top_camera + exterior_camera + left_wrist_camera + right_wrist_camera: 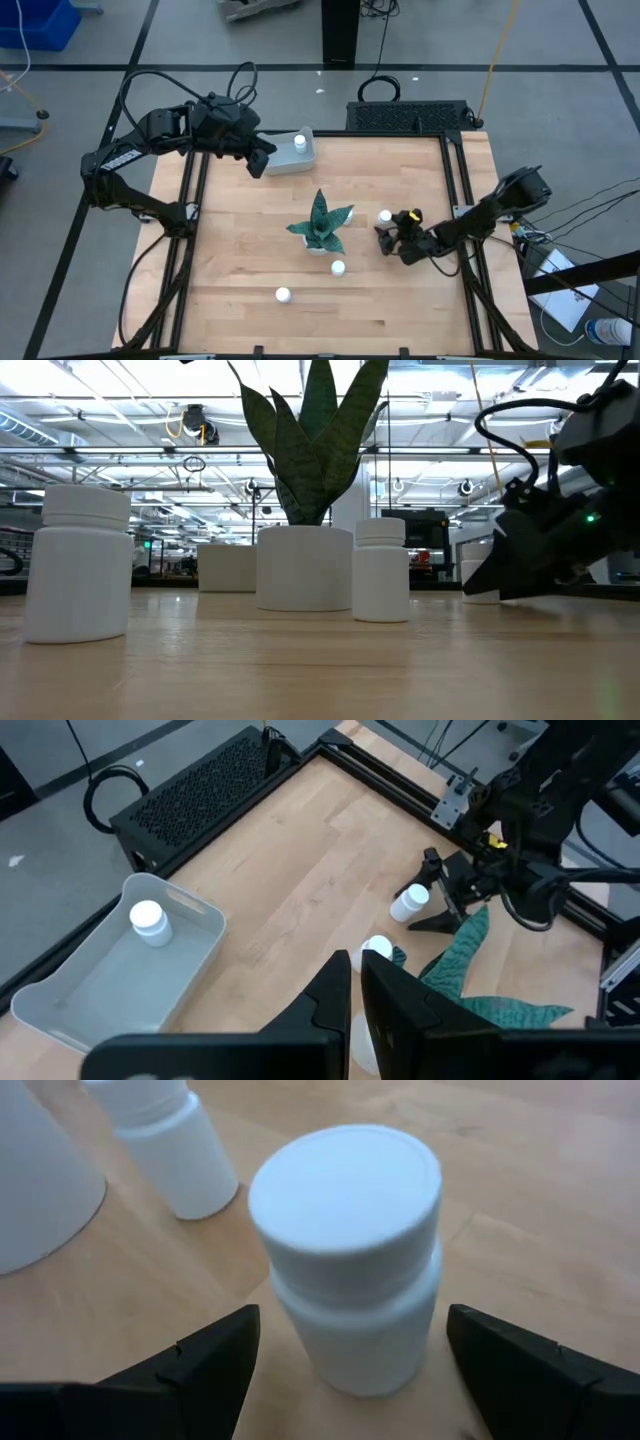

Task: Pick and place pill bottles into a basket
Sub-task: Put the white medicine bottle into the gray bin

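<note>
One pill bottle (345,1250), white with a round cap, stands upright on the wooden table just right of the plant (320,225). My right gripper (350,1370) is open, low over the table, with one finger on each side of this bottle (385,216) and a gap showing on both sides. Two more bottles (338,267) (283,295) stand on their bases nearer the front edge. A further bottle (148,920) stands inside the pale basket (290,152) at the far side. My left gripper (356,982) hangs shut and empty above the table beside the basket.
The plant in its white pot (305,565) stands mid-table, close to the left of my right gripper (384,228). A black perforated box (408,115) sits at the far edge. Black rails (455,200) frame the table. Bare wood lies between the plant and the basket.
</note>
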`<state>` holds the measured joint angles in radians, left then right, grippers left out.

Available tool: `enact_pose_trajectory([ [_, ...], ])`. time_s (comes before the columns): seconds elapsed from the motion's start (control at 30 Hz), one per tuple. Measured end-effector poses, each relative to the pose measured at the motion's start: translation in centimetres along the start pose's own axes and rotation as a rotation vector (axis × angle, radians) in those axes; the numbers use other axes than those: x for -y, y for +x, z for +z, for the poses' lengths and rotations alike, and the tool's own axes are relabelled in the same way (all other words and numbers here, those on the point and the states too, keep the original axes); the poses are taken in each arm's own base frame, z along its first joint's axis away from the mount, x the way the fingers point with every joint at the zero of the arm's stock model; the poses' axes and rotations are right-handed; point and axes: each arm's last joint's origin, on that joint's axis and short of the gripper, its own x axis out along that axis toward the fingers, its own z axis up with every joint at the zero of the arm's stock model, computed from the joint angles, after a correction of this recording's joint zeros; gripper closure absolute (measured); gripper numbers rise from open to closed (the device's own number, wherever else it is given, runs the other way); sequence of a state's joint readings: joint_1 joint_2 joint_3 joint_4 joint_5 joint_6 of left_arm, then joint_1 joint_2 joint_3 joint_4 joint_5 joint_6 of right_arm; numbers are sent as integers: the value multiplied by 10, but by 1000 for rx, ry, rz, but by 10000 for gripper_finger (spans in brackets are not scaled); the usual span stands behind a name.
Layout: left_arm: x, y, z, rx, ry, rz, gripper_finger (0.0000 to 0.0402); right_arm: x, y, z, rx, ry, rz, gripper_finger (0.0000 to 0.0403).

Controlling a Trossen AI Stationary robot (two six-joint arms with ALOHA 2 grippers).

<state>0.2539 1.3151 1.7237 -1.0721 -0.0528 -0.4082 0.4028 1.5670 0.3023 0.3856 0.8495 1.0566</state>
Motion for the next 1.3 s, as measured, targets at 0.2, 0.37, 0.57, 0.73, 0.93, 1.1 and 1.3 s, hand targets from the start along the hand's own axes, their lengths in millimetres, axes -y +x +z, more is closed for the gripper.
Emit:
enact_pose_trajectory([
  [0.2, 0, 0, 0, -4, -19, -8, 371, -3, 3, -1, 11, 13, 17, 130],
  [0.37, 0, 0, 0, -4, -20, -8, 371, -5, 3, -1, -24, 43, 51, 234],
  [0.57, 0, 0, 0, -4, -20, -9, 371, -11, 0, 3, -50, 74, 125, 251],
  [0.73, 1, 0, 1, 4, -92, -20, 371, -20, -6, 15, -49, 113, 205, 251],
  [0.93, 8, 7, 12, 32, -153, -185, 370, -40, -22, 43, -9, 116, 358, 251],
  [1.1, 14, 18, 16, 3, -145, -300, 333, -45, -44, 68, 10, 174, 469, 251],
  [1.3, 18, 29, 19, -13, -135, -356, 236, -50, -84, 104, 103, 235, 644, 251],
])
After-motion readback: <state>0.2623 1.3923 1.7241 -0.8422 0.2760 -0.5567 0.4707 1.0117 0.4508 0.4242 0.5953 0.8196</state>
